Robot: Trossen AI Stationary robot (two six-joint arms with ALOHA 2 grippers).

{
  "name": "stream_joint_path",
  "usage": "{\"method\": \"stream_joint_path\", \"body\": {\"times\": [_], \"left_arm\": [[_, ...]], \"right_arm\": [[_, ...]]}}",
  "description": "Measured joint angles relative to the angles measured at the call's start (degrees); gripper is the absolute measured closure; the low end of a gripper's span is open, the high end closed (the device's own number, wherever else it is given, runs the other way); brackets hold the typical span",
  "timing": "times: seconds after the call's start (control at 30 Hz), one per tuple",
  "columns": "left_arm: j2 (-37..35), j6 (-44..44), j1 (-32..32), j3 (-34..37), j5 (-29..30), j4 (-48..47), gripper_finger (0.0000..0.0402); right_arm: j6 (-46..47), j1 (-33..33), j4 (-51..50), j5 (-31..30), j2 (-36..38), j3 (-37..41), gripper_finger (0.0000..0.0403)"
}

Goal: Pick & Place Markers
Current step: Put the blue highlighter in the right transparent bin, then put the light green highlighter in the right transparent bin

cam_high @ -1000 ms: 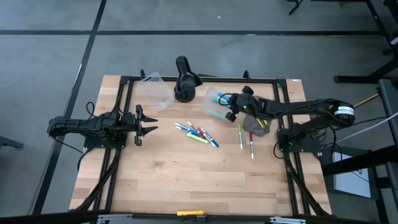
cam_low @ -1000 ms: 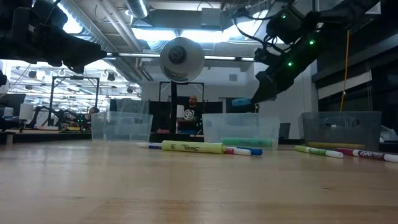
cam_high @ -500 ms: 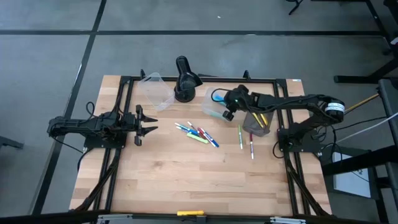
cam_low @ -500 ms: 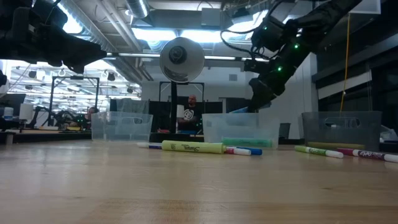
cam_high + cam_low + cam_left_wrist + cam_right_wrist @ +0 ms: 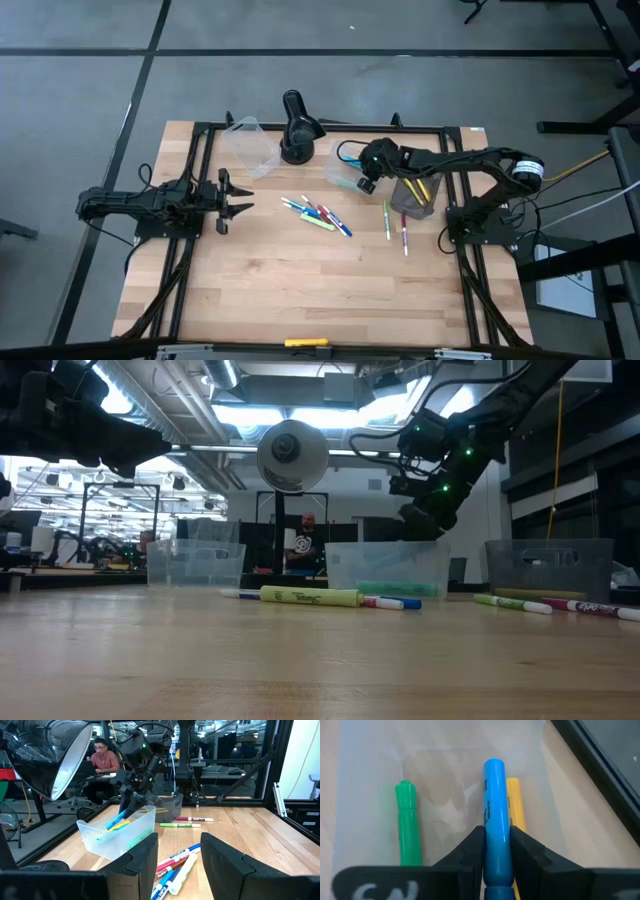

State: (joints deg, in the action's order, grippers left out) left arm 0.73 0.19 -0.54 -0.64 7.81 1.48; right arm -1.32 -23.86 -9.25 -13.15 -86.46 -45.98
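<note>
While the right gripper (image 5: 362, 180) hangs over the clear tub (image 5: 340, 178) upper centre of the high view, its fingers (image 5: 470, 851) pinch a blue marker (image 5: 495, 815) between them, tip pointing down into the tub. Two more lie on the tub floor just under it: a green marker (image 5: 407, 822) and a yellow marker (image 5: 515, 805), the yellow one partly hidden behind the blue. In the left wrist view the blue marker slants in over the tub's rim (can't tell if it touches the bottom).

Left gripper (image 5: 236, 198) sits at the left side of the table (image 5: 300, 280), jaws partly open, nothing in them, well apart from everything else.

Centre of the high view: a loose cluster of markers (image 5: 318, 215), blue, red, green and yellow mixed, lying slantwise on bare wood. Right of those, two single pens (image 5: 396, 225) lie near a grey tub (image 5: 412, 200) w/ two yellow ones lying in it.

A black lamp (image 5: 297, 130) stands at the top edge, between the middle tub and a third clear tub (image 5: 248, 145) at upper left, which sits tilted close to the frame rail. Lower half of the table is bare wood, plenty of room toward the bottom edge. In the low view a person (image 5: 306, 545) sits far behind the table.
</note>
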Motion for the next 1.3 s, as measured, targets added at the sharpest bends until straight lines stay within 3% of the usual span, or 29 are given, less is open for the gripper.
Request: {"method": "stream_joint_path", "body": {"times": [0.4, 0.77, 1.3], "left_arm": [[0.0, 0.0, 0.0, 0.0, 0.0, 0.0, 0.0258], [0.0, 0.0, 0.0, 0.0, 0.0, 0.0, 0.0258], [0.0, 0.0, 0.0, 0.0, 0.0, 0.0, 0.0258]], "right_arm": [[1.1, -0.1, 0.1, 2.6, -0.1, 0.0, 0.0318], [2.6, -0.1, 0.8, 2.6, -0.1, 0.0, 0.0255], [0.9, 5.5, 4.0, -10.6, 3.9, 0.0, 0.0249]]}}
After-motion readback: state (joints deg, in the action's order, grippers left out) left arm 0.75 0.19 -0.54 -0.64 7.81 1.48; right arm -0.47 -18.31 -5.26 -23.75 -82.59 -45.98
